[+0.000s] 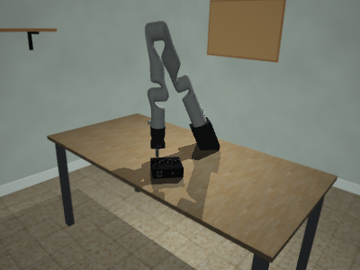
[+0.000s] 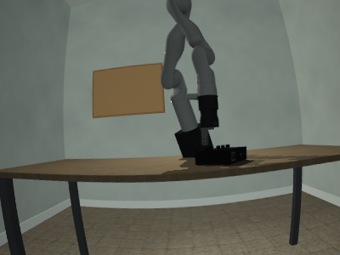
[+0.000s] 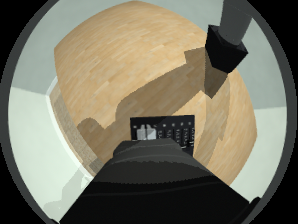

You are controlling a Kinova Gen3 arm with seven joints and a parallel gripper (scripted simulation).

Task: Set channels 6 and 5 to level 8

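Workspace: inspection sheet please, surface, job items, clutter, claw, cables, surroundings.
Surface: wooden table on dark legs; arm shadow falls across it.
Job's things: black lighting desk standing flat on the table, near the arm's base; fader caps show along its top, levels too small to read.
Clutter: nothing seen.
Claw: claw shut, holding nothing, pointing down over the end of the desk away from the base; contact with a fader cannot be told.
Cables: nothing seen.
Surroundings: cork board on the wall, small wall shelf on a bracket, tiled floor, white skirting.
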